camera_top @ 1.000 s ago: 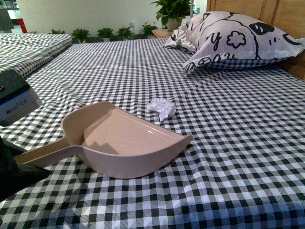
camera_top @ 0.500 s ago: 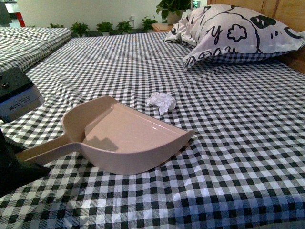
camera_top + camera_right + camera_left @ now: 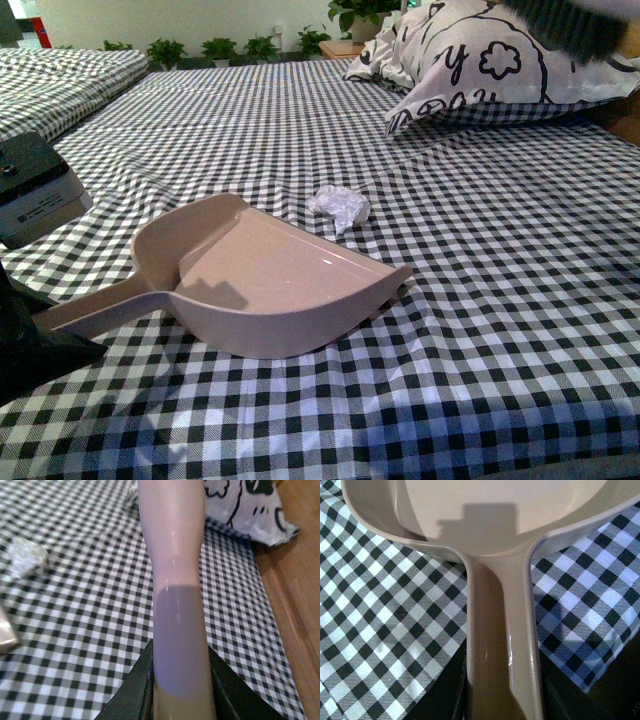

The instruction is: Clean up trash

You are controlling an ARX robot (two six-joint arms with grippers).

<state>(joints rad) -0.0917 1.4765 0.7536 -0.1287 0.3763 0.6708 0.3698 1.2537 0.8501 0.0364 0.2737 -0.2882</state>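
The left end effector (image 3: 502, 692) was clamped on the handle of the pink dustpan (image 3: 270, 290), which lay flat on the checked bed (image 3: 500, 300). Just beyond the dustpan's far rim, outside the scoop and not touching it, the trash (image 3: 340, 206) lay on the sheet as a small crumpled white wad. Farther beyond the dustpan sat a patterned pillow (image 3: 480, 60), and the right end effector (image 3: 180, 687) was pinching a pale handle (image 3: 172, 555).
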